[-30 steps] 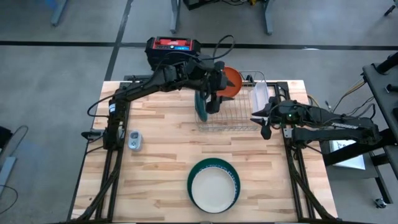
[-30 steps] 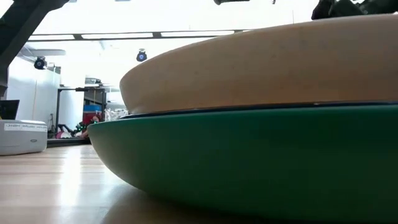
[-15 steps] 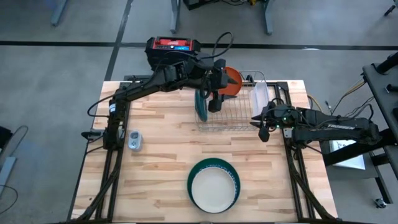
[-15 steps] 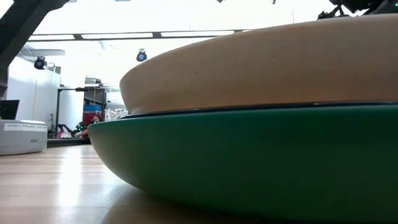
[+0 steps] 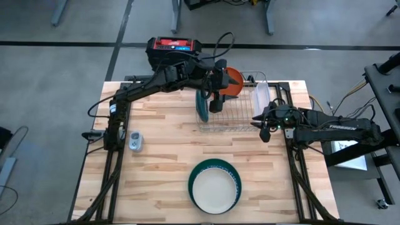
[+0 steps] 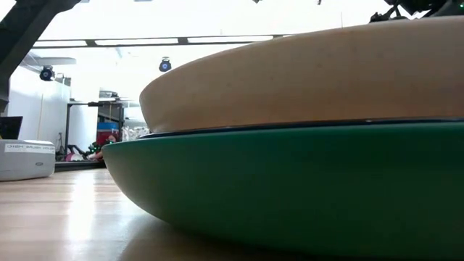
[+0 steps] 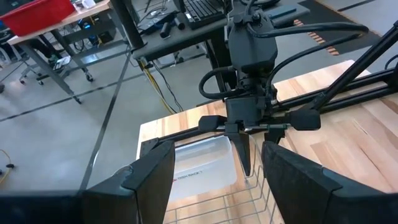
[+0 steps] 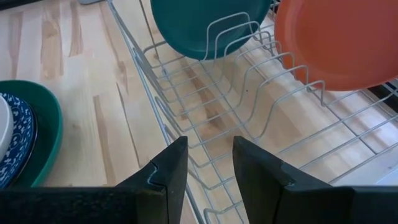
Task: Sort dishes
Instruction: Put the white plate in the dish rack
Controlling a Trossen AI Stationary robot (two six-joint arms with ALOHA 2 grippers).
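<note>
Dishes still to sort stand on edge in the wire rack (image 5: 232,107) at the desk's (image 5: 156,156) far side: a dark green plate (image 5: 202,105) and an orange plate (image 5: 232,81), faces toward the desk's sides. The left pincer (image 5: 215,100), fingers wide, hangs directly over them, nearer the orange one. The right pincer (image 5: 265,127), fingers partly apart and empty, waits beside the rack's right end.

- My table (image 5: 156,156) is pale, smooth planked wood.
- The silver rack (image 8: 249,118) is thin shiny metal wire.
- The teal (image 8: 205,25) and orange (image 8: 336,43) dishes look smooth, faintly glossy.
</note>
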